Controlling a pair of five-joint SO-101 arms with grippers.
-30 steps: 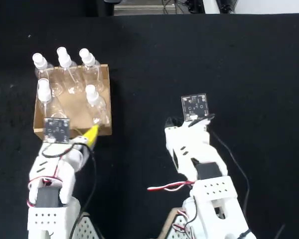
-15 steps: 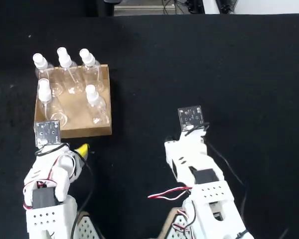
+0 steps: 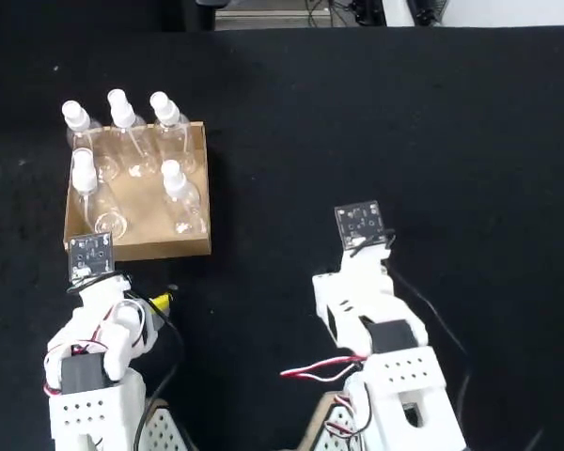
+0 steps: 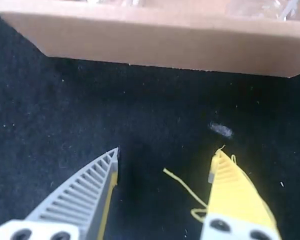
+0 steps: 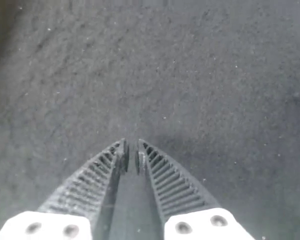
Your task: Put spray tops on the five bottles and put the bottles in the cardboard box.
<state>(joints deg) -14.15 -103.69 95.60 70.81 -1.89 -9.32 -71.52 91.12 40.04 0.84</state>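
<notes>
A cardboard box [image 3: 139,247] was seen from above on the left side of the table; five clear bottles [image 3: 182,203] were stood upright inside it, three in a row along its far wall and two nearer its middle; a white spray top [image 3: 172,173] was fitted on every one of the five. No bottle or loose top was left lying on the cloth. On that showing the task was judged finished, or all but finished; nothing more seemed to be left than the parking of the arms.

Both arms were drawn in close to their bases at the near edge. The left gripper [image 4: 166,152] was held low over the cloth just on the near side of the box, apart from it; its fingers, one grey and one yellow, were partly open and nothing was held between them; a thin yellow thread [image 4: 186,189] was seen trailing from the yellow finger. The right gripper [image 5: 132,151] was held over bare cloth, well apart from the box; its two dark fingers were brought almost together at the tips, and nothing was gripped.

The table [image 3: 385,122] was covered edge to edge with a black, slightly fuzzy cloth, dotted with pale specks of lint; the box's plain brown near wall was seen close up in the left wrist view. Beyond the far edge of the table a narrow strip of the room was shown; dark cables [image 3: 334,11] were laid on a pale floor there, beside pale furniture that could not be made out further.
</notes>
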